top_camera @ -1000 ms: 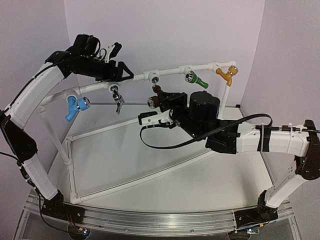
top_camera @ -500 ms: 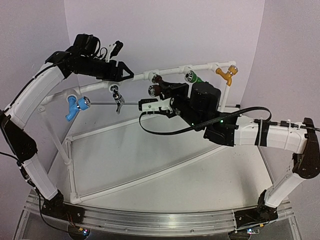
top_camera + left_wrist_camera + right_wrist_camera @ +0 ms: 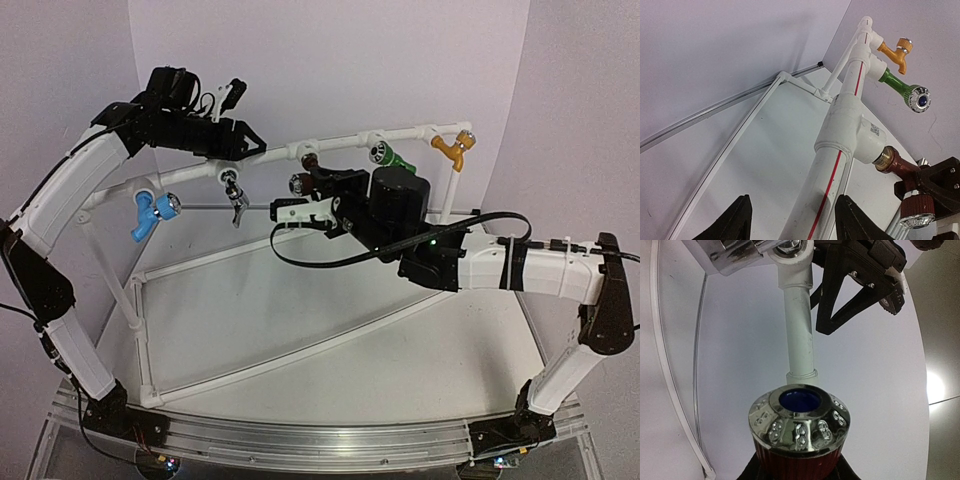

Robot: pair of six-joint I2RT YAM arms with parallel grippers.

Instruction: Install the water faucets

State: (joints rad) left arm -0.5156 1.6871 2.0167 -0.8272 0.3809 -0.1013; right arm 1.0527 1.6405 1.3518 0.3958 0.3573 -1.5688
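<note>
The right end effector (image 3: pixel 930 195) is grasping the dark brown faucet (image 3: pixel 897 165) by its body. It is presenting the faucet's brass threaded end to the side branch of the white tee fitting (image 3: pixel 850 135) on the top pipe (image 3: pixel 827 185) of the frame. In the left wrist view the brass collar is sitting right at the mouth of that branch. The faucet's long axis is running outward from the branch toward the right end effector, roughly in line with the socket. I cannot tell whether any thread has entered.

In the right wrist view the faucet's silvery end with its blue centre is facing the camera, with the pipe rising straight beyond it, which also suggests the axis is pointing at the fitting.

The left end effector (image 3: pixel 795 222) is straddling the same pipe just beside the tee. Its fingers (image 3: pixel 737 222) are standing apart on either side of the pipe, and a gap is showing on one side, so it is not clamping anything. It is the nearer arm for bracing the rail, while the right arm is the one carrying the part.

The coming move is probably a push and twist along the branch axis, so any tilt between faucet and socket is risking a crossed thread. The green faucet (image 3: pixel 895 85) and the orange faucet (image 3: pixel 895 52) are sitting mounted further along the pipe, above the bench (image 3: pixel 300 330).
</note>
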